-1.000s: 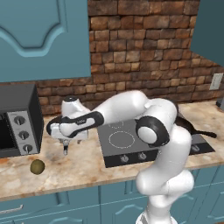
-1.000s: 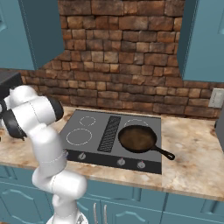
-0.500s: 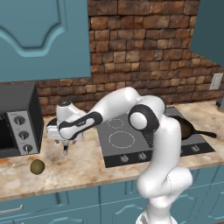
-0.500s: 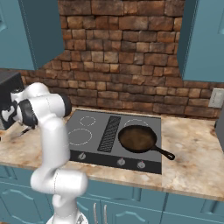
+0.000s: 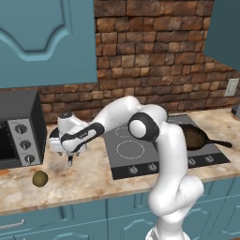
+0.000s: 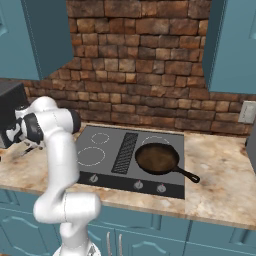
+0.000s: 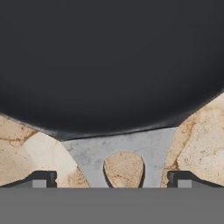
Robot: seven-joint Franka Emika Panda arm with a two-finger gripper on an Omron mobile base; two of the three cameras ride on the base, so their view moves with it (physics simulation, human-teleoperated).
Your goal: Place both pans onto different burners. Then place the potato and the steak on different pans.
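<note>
tool: jaws apart, over black pan's grey handle
black pan: on tabletop (left of cooktop)
skillet: on right burner
potato: tabletop, near microwave

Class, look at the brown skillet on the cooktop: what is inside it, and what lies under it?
The skillet holds nothing; only its bare brown inside shows. It sits on the cooktop, covering part of the burner ring beneath.
</note>
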